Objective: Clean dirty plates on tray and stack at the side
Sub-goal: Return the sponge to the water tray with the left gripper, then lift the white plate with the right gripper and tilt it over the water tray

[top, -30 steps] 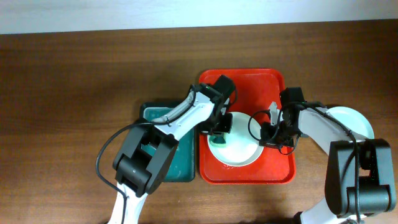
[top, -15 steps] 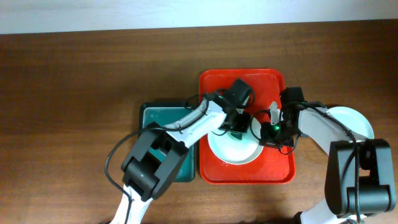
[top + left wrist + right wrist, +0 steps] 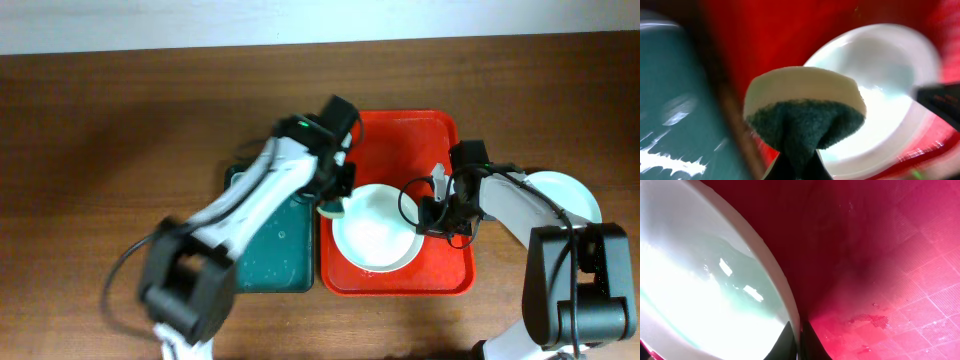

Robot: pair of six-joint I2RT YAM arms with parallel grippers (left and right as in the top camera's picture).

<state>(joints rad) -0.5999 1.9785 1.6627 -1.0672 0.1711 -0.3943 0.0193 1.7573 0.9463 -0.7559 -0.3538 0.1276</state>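
A pale mint plate (image 3: 375, 228) lies on the red tray (image 3: 400, 135); it also shows in the left wrist view (image 3: 880, 65) and the right wrist view (image 3: 700, 280). My right gripper (image 3: 428, 213) is shut on the plate's right rim (image 3: 796, 339). My left gripper (image 3: 335, 195) is shut on a white and green sponge (image 3: 805, 112), held over the tray's left rim beside the plate. Another plate (image 3: 570, 192) lies on the table right of the tray.
A dark green basin (image 3: 265, 250) stands left of the tray, also in the left wrist view (image 3: 675, 95). Brown table (image 3: 120, 150) extends around both. The red tray floor (image 3: 890, 270) shows wet spots.
My left gripper has swept the sponge from the plate's centre left, off the plate, to the tray's left rim. The right gripper has kept still on the plate's rim.
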